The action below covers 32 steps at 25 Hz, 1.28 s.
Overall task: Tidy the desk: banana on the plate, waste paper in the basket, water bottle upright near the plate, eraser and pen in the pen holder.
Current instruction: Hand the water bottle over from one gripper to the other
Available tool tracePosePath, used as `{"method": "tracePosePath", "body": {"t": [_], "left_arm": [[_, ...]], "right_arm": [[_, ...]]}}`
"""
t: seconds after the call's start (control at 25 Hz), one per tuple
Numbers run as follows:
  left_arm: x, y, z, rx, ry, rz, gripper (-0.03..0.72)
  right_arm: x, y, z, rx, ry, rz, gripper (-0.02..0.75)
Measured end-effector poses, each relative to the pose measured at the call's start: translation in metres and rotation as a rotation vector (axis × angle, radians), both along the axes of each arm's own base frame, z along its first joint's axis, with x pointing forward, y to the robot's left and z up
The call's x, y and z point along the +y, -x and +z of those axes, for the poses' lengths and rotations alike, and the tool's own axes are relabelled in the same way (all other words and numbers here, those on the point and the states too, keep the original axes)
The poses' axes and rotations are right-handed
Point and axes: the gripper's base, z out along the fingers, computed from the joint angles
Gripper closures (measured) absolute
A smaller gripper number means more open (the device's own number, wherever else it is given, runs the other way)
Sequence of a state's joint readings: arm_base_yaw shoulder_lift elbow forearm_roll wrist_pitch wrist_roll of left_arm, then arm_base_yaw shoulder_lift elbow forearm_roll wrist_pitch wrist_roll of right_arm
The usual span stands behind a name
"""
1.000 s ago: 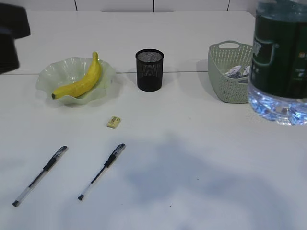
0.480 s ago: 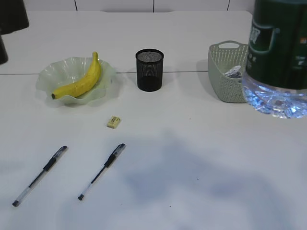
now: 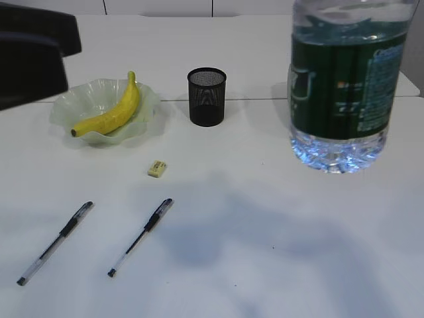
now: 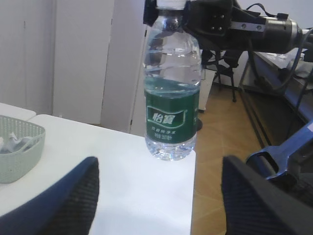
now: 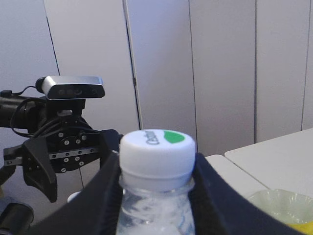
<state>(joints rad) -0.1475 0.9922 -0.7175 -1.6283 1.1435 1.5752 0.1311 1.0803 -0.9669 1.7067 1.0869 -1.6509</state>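
Note:
My right gripper [image 5: 156, 169] is shut on the neck of the water bottle [image 3: 339, 86], just under its white cap [image 5: 157, 151]. The bottle hangs upright over the right of the table and is also in the left wrist view [image 4: 171, 112]. My left gripper [image 4: 159, 196] is open and empty, facing the bottle. The banana [image 3: 111, 111] lies on the green plate [image 3: 66, 106]. The black mesh pen holder [image 3: 207, 97] stands mid-table. The eraser [image 3: 157, 168] and two pens [image 3: 55, 242] [image 3: 141, 236] lie at the front left. The basket [image 4: 19, 154] holds waste paper [image 4: 11, 143].
In the exterior view the bottle hides the basket. The left arm [image 3: 32, 53] shows as a dark shape at the top left, above the plate. The table's right edge [image 4: 194, 196] runs just past the bottle, with floor beyond.
The bottle has moved left in the exterior view and now covers the basket. The left arm has come further into the top left corner.

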Motion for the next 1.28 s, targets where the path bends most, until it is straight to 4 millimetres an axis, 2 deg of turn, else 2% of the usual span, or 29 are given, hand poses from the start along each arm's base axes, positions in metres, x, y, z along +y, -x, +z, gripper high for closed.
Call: {"method": "tracePosePath", "body": {"t": [0.4,0.56,0.72,1.04,1.28], "left_arm": [[-0.029,-0.001,-0.010,-0.001,-0.039,-0.046,0.128],[-0.038,-0.005,-0.015,0.012,-0.032,-0.065,0.129],[-0.042,-0.008,-0.017,0.008,-0.019,-0.070,0.128],[-0.042,-0.012,-0.016,-0.041,-0.012,-0.043,0.127],[-0.041,-0.013,-0.017,-0.080,-0.025,-0.025,0.098]], "right_arm": [[0.042,-0.010,-0.020,0.022,0.052,0.082,0.483],[0.054,-0.013,-0.020,0.023,0.057,0.123,0.483],[0.066,-0.014,-0.016,0.013,0.053,0.157,0.483],[0.091,-0.022,-0.021,0.029,0.066,0.217,0.483],[0.105,-0.027,-0.016,0.018,0.062,0.250,0.483]]}}
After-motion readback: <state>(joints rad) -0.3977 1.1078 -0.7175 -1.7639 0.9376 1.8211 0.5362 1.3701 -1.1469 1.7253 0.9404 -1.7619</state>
